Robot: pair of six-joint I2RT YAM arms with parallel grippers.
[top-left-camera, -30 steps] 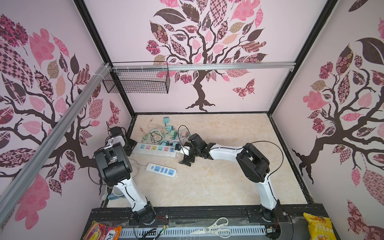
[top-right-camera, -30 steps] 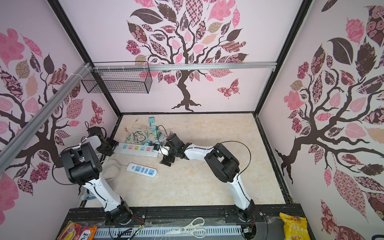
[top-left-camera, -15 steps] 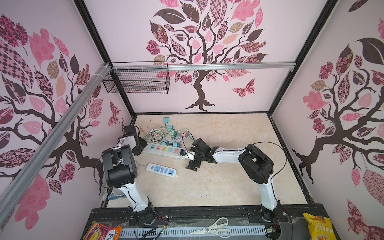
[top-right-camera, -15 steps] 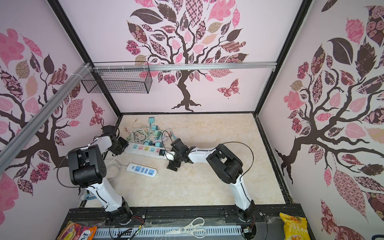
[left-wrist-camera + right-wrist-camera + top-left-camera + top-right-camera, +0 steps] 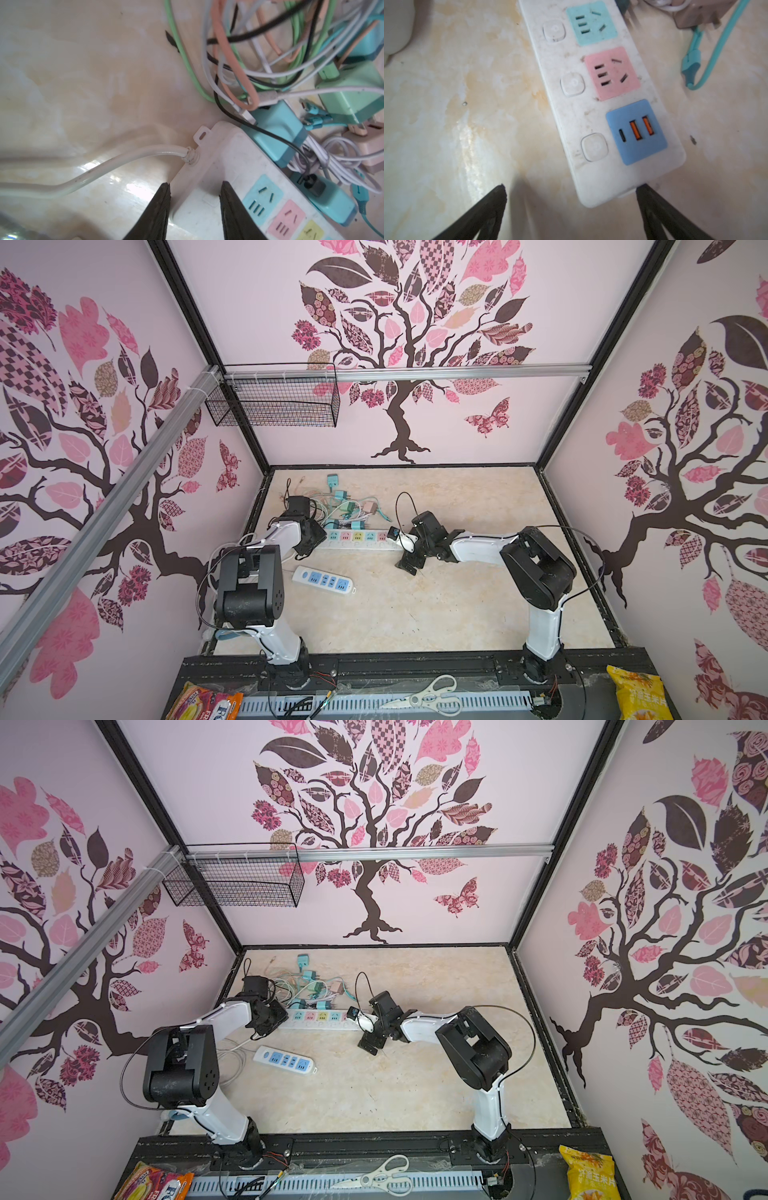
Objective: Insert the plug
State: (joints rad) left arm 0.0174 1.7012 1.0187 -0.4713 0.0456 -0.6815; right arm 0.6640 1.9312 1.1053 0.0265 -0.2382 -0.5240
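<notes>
The power strip (image 5: 218, 166) has the left claw part open over its cord end, grip not confirmed. The right claw (image 5: 571, 207) is spread at the far end. Plugs (image 5: 338, 506) lie tangled behind, none held.

marble tabletop (image 5: 436, 605): power strips (image 5: 359, 537), chargers (image 5: 340, 495)

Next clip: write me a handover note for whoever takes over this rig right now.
Left hand: straddling the cable end of the long power strip, grip not confirmed.
Right hand: open, at the strip's USB end, holding nothing.
Chargers and cables lie loose behind the strip; a second strip sits nearer the front.
Done: no plug visibly inserted.
Left: pick a plug, insert it.
</notes>
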